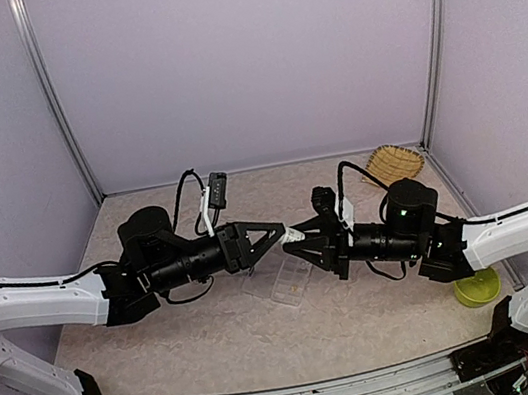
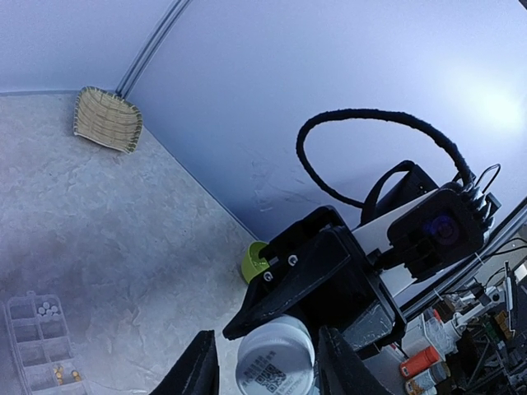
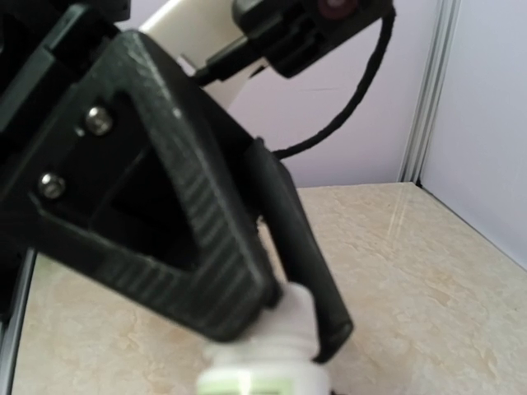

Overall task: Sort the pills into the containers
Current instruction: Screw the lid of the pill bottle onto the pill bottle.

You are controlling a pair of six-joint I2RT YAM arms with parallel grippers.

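Note:
A white pill bottle [image 1: 294, 236] hangs above the table between my two grippers. My right gripper [image 1: 306, 242] is shut on its body; the right wrist view shows its green-labelled shoulder [image 3: 263, 377] but not my own fingers. My left gripper [image 2: 265, 337] straddles the bottle's white end, which carries a printed code [image 2: 276, 360]. In the right wrist view its fingers [image 3: 247, 288] stand on both sides of the narrow cap [image 3: 294, 317]. The clear compartment container [image 1: 288, 280] lies open on the table below. Small white pills [image 2: 45, 310] and a few yellowish ones [image 2: 62, 374] sit in its cells [image 2: 25, 329].
A lime-green bowl [image 1: 477, 289] stands near the right arm and also shows in the left wrist view [image 2: 254, 262]. A woven straw basket [image 1: 393, 163] lies in the far right corner [image 2: 107, 121]. Pale walls close in the table on three sides.

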